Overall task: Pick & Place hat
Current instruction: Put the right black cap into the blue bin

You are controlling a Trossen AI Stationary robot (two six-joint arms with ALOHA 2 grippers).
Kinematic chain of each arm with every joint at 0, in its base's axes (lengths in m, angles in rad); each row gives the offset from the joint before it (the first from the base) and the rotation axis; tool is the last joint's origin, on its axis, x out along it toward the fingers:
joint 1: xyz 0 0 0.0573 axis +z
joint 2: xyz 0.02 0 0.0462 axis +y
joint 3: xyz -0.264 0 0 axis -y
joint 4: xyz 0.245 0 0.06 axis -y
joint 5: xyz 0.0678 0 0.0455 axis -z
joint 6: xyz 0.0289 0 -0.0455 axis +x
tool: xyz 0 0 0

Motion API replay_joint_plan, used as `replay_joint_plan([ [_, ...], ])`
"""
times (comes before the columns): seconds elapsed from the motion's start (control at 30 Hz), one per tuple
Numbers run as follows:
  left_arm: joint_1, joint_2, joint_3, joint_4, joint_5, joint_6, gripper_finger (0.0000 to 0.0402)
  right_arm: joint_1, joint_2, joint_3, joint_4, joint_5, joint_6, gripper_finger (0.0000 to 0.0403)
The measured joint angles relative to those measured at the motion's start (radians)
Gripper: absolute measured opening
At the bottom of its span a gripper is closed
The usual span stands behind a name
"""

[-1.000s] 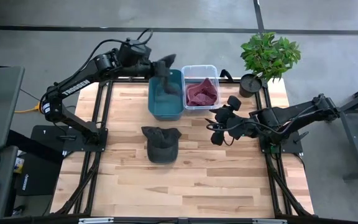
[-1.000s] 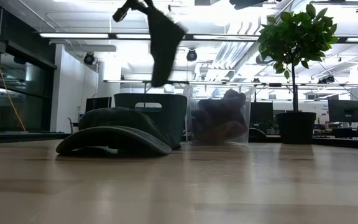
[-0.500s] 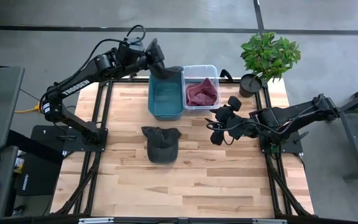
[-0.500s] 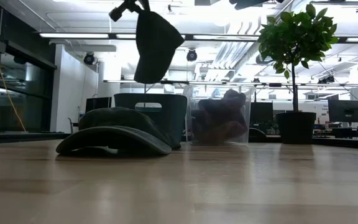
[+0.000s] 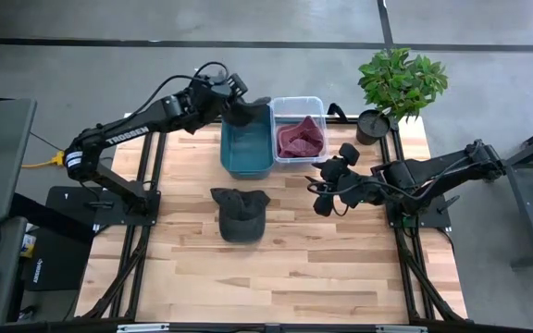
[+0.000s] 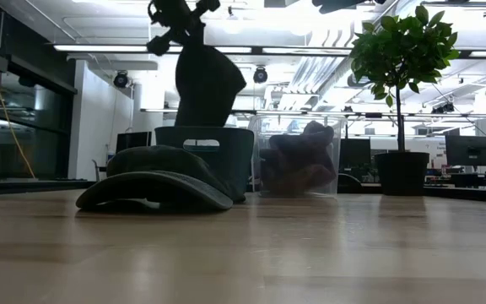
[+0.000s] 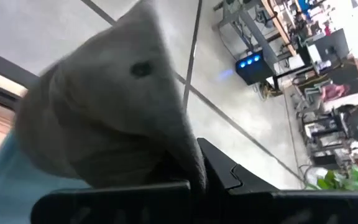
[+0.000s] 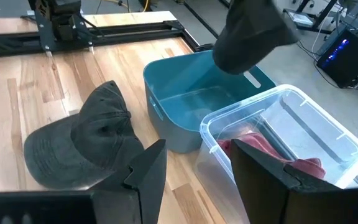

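Left pincer [image 5: 241, 104] is clamped on a dark cap [image 6: 207, 86], and you've got it dangling over the far rim of the teal bin [image 5: 246, 141]. Bring it in over the middle of the bin first, so the hanging brim clears the wall, then lower and only then let go. A second dark cap [image 5: 239, 213] lies flat on the tabletop [image 5: 294, 268], just in front of the bin, waiting its turn. Right pincer [image 5: 323, 192] idles with its jaws apart, beside the clear bin [image 5: 297, 129] of maroon cloth [image 5: 301, 139]; leave it there.
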Motion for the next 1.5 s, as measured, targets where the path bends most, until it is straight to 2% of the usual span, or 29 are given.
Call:
replay_joint_plan([
  [0.4, 0.0, 0.019, -0.101, 0.212, -0.01, -0.017, 0.0, 0.0, 0.0, 0.0, -0.047, -0.003, -0.001, 0.0172],
  [0.57, 0.0, 0.018, -0.134, 0.217, -0.016, -0.039, 0.0, 0.0, 0.0, 0.0, -0.062, -0.006, -0.001, 0.0172],
  [0.8, -0.001, 0.019, -0.251, 0.226, 0.011, -0.146, 0.0, 0.0, 0.0, 0.002, -0.062, -0.009, -0.001, 0.0172],
  [0.97, -0.001, 0.019, -0.32, 0.258, 0.12, -0.199, 0.0, 0.0, 0.0, 0.002, -0.062, -0.009, -0.001, 0.0172],
  [1.1, -0.017, 0.019, -0.35, 0.251, 0.161, -0.219, 0.0, 0.0, 0.0, 0.002, -0.062, -0.008, -0.001, 0.0172],
  [1.3, -0.046, 0.019, -0.355, 0.209, 0.211, -0.21, 0.0, 0.0, 0.0, 0.002, -0.065, -0.019, 0.002, 0.0172],
  [1.5, -0.047, 0.019, -0.355, 0.136, 0.35, -0.16, 0.0005, 0.0, 0.0, 0.002, -0.066, -0.037, 0.0, 0.0172],
])
